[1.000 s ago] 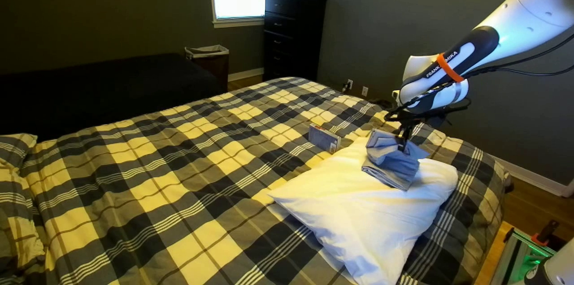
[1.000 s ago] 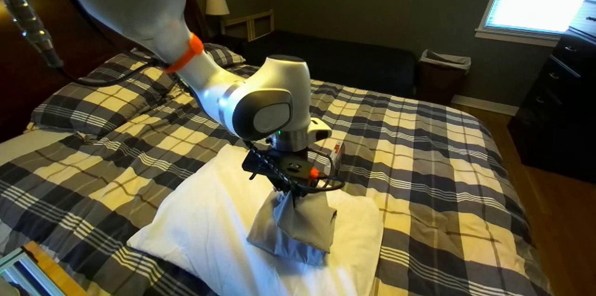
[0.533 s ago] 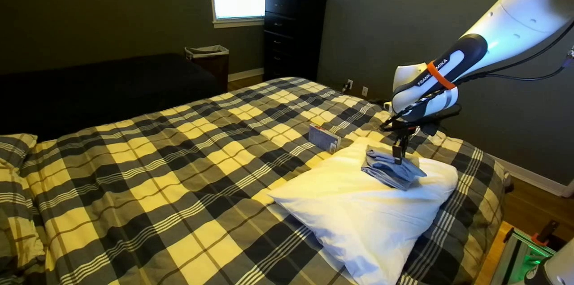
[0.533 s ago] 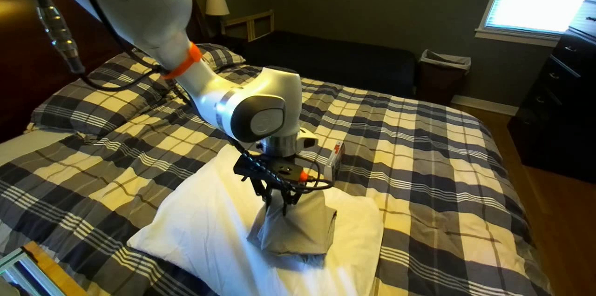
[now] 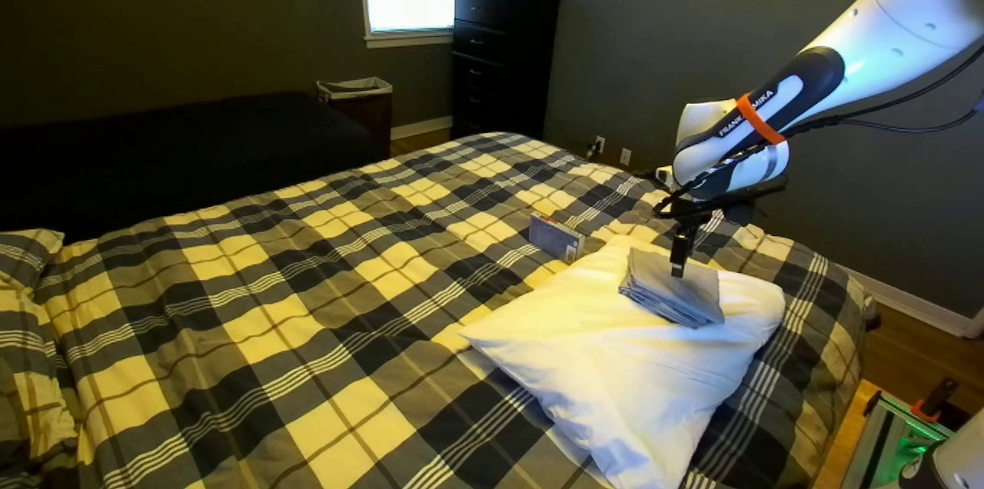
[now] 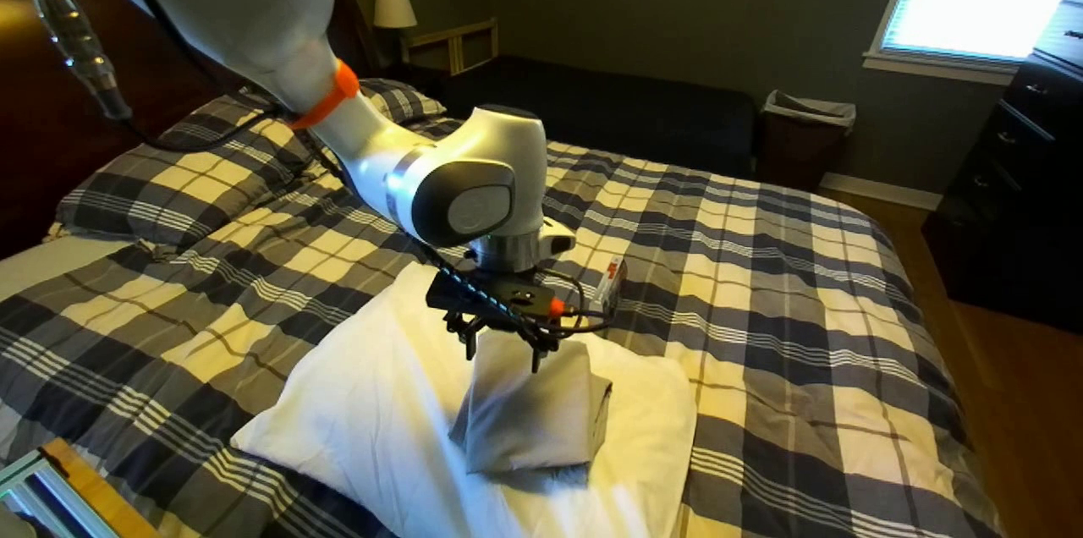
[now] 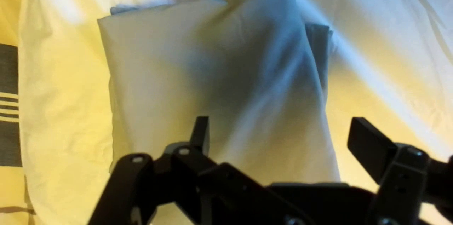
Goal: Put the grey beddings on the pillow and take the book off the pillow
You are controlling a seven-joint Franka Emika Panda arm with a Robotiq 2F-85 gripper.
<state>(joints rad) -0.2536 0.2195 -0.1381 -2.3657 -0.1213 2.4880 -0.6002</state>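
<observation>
I have the hand (image 6: 503, 359) hanging over the pillow (image 6: 364, 403), its 2 fingers (image 7: 370, 147) spread well apart. Beneath it the grey beddings (image 6: 533, 419) lie on the pillow as a folded, layered bundle with a fairly flat top; my wrist view shows lower folds peeking out past the top layer. There, 1 finger shows against the beddings and the other against the bare pillow. I cannot tell whether a fingertip touches the beddings. The book (image 5: 555, 238) is off the pillow, standing on edge on the plaid surface (image 5: 307, 304) just beside it; whether they touch I can't make out. In both exterior views the white arm (image 5: 899, 20) reaches in above the pillow. Well apart from the pillow I see plaid cushions (image 6: 195, 170), a dark chest of drawers (image 5: 503, 62) and a lined hamper (image 5: 373, 116).
</observation>
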